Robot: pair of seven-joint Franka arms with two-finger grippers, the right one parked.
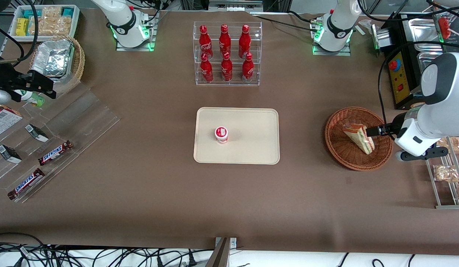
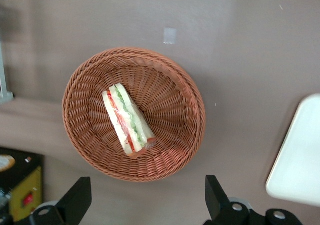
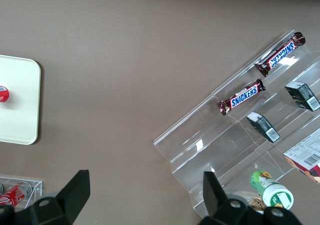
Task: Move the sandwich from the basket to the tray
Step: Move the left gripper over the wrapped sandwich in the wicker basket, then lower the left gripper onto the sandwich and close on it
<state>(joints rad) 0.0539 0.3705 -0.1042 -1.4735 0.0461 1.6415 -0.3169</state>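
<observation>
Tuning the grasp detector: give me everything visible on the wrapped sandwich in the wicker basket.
The triangular white-bread sandwich wedge shows green, red and pale filling layers along its cut face, with glossy clear wrap over it. It lies on its side, resting on the floor of the round reddish-brown woven wicker basket, roughly mid-bowl, one end near the rim. Only the basket touches it. The left arm's hand hovers above the basket with fingers open, not in contact. The sandwich looks intact and uncrushed.

Robot lab mocked up as a snack shop: cola bottles [image 1: 225,52] on acrylic shelves [image 1: 227,53], loose cables [image 1: 85,256]
</observation>
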